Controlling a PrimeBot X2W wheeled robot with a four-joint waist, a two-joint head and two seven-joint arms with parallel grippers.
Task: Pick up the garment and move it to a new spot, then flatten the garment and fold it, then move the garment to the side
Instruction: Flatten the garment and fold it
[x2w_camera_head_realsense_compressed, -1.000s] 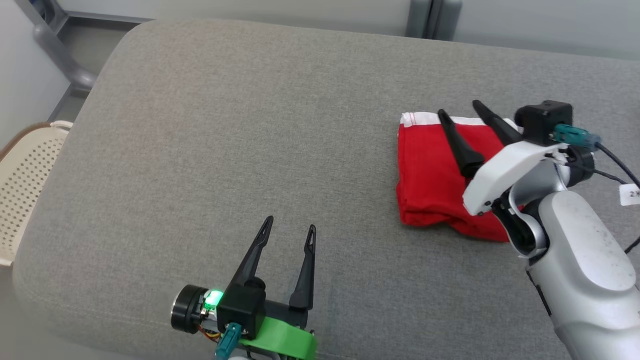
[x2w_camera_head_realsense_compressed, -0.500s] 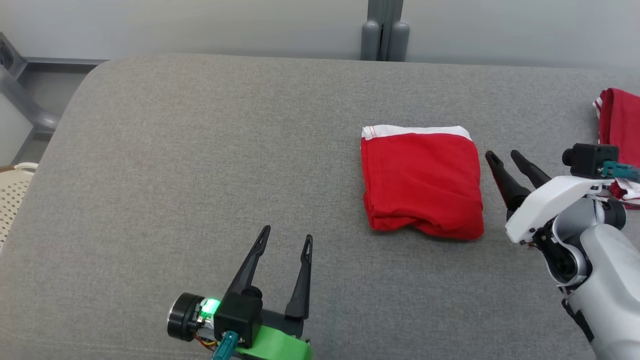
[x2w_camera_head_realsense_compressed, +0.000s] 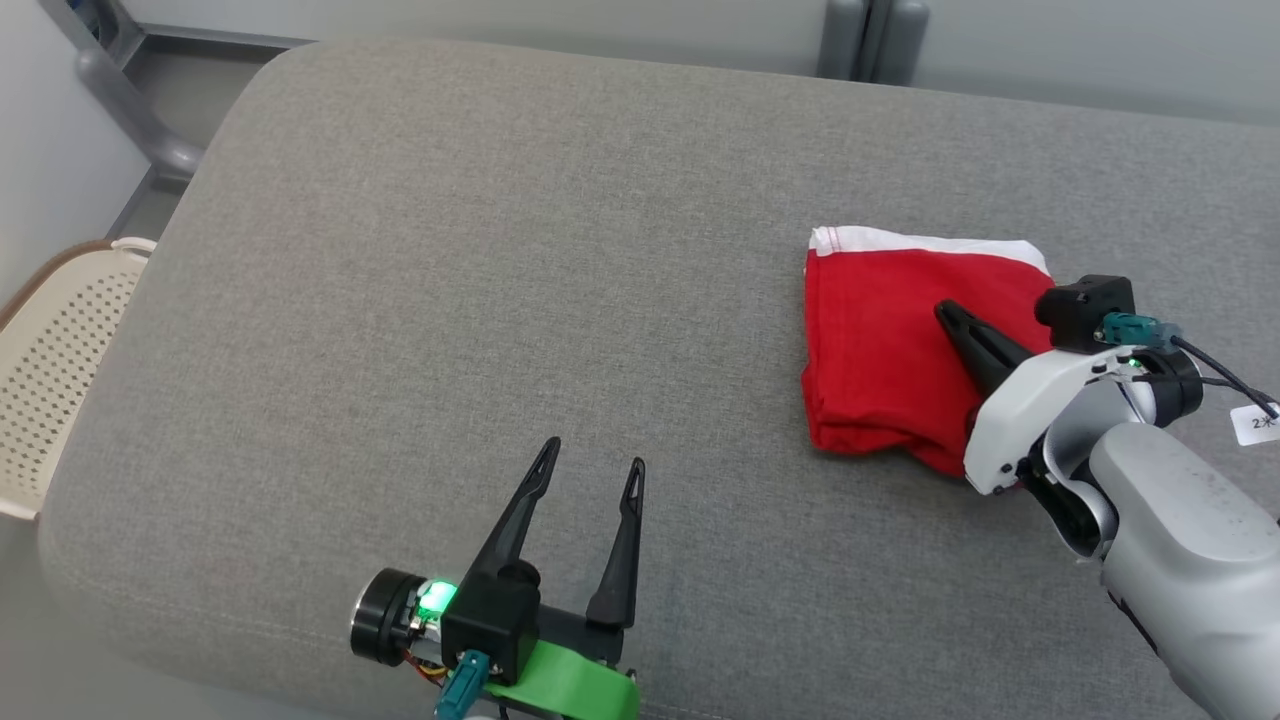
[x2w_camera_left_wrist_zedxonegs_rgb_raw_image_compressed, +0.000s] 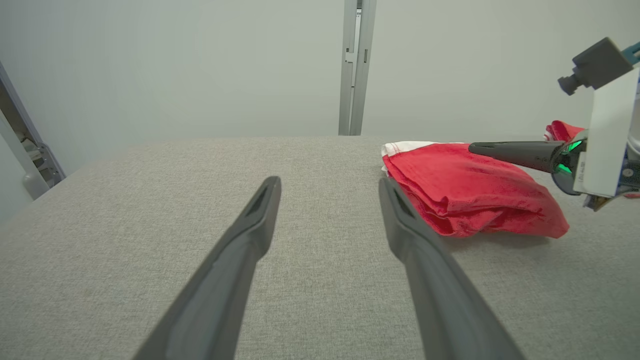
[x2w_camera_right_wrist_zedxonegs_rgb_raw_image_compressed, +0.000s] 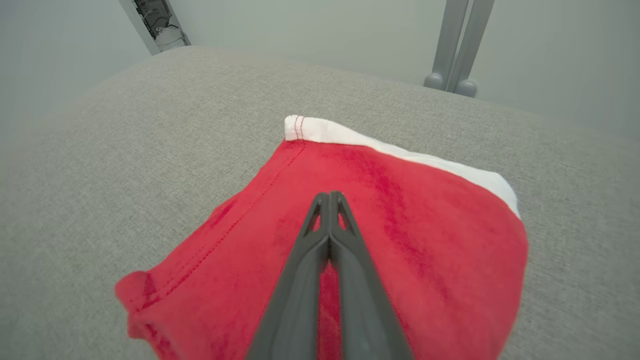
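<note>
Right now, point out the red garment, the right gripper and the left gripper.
red garment (x2w_camera_head_realsense_compressed: 880, 350), head view, its red top layer.
right gripper (x2w_camera_right_wrist_zedxonegs_rgb_raw_image_compressed: 329, 196), right wrist view, where its fingertips meet.
left gripper (x2w_camera_head_realsense_compressed: 595, 452), head view, midway between its fingertips.

text: "2" plus an unclear mark | on: white tag (x2w_camera_head_realsense_compressed: 1258, 424) hanging from cable (x2w_camera_head_realsense_compressed: 1215, 368) (partly legible)

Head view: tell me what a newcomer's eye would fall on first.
The folded red garment with its white band, lying on the right part of the grey cushion, stands out at once. The right gripper hangs over it with its fingers pressed together, nothing pinched between them. The left gripper stands open at the lower middle, over bare cushion.
</note>
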